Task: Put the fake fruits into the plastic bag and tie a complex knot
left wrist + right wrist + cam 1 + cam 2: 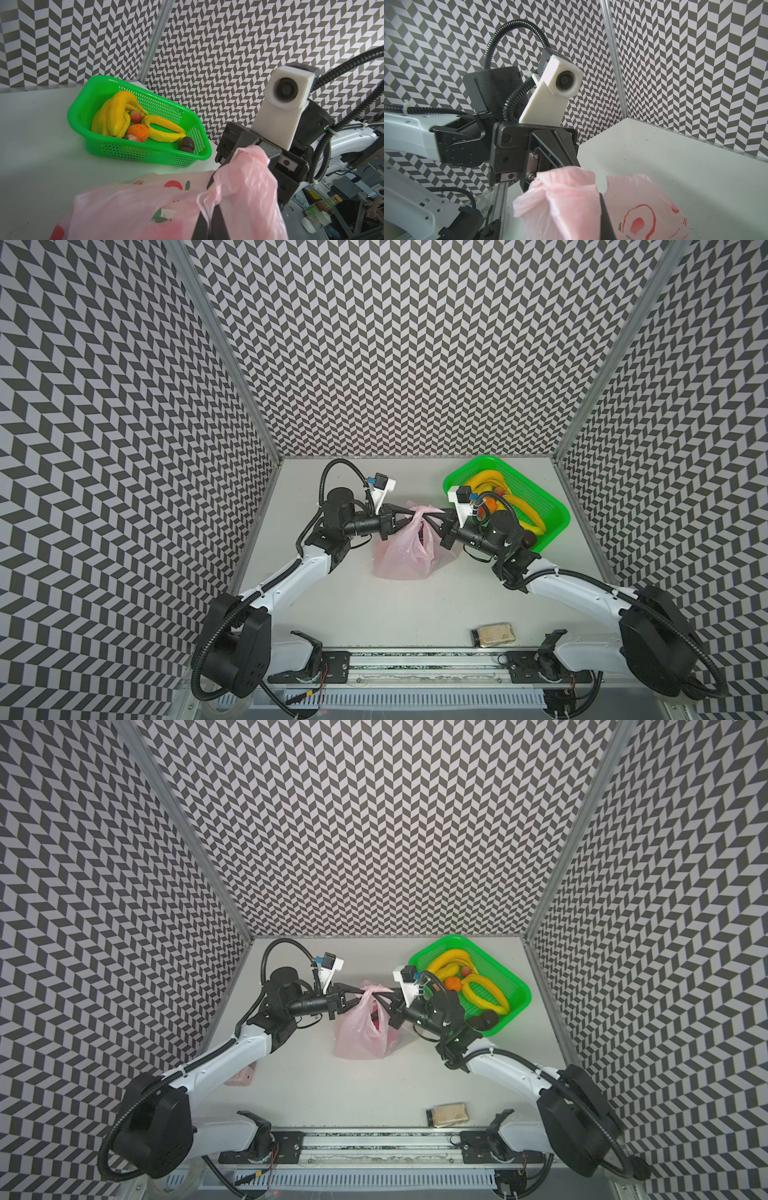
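Tying time. Left jaws: shut tight on the bag's pink handles [427, 512] from one side. Right jaws: shut just as tight on them from the other, tips nearly meeting. Slung between the two and sagging just below: the plastic bag [401, 556], bottom resting on the counter [415, 614], mouth drawn up into a narrow neck. No knot to be seen yet.

To do this well: grip firmly at both ends, ease apart just enough to take out the slack, then cross one handle over the other close to the neck. Thin film, probably slippery and quick to stretch, so no yanking. Careful with the wrists too, crowded nose to nose above the bag.

Inside the bag, under the jaws: a red shape [376, 1021] showing through the film. Fruit or print? Cannot tell.

Beyond the right jaws, on the side away from the left ones: the green basket [76, 108], far from empty. Yellow bananas [116, 112], an orange [138, 131], strawberries [135, 116], two dark brown ones [186, 143]. Judging by that load, only part of the fruit bagged at best.
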